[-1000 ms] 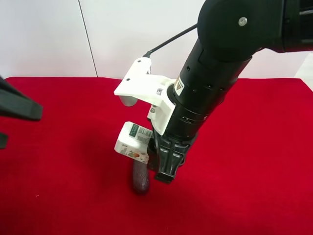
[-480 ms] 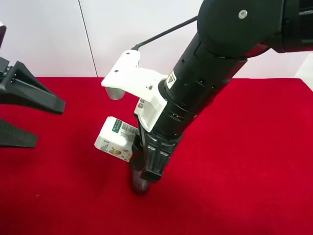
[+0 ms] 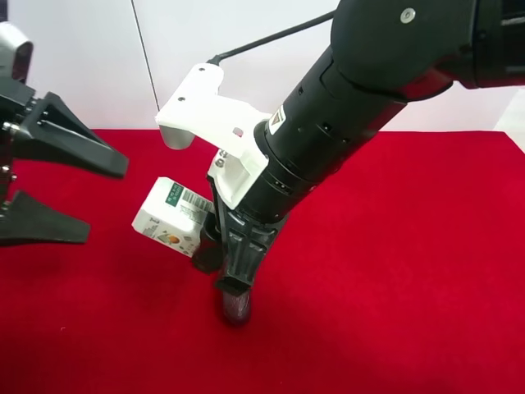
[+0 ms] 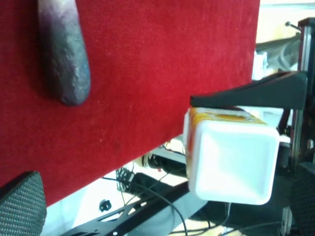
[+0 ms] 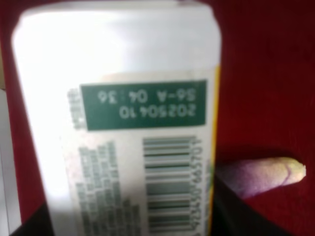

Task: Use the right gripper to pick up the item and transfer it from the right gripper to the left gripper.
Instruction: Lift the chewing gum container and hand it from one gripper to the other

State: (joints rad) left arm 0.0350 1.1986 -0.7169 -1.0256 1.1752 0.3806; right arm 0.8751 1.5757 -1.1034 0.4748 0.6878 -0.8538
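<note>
Right gripper (image 3: 217,258) fingers clamp carton (image 3: 174,217) by one end, lifted above tabletop (image 3: 410,287) middle. Left gripper (image 3: 105,201) fingers spread wide, near, not touching. Risk: early release drops carton; off-line approach knocks it askew.

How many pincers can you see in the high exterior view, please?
2. The right pincer, mid-frame, grips the drink carton; the left pincer stands open at the view's left edge, short of the carton.
</note>
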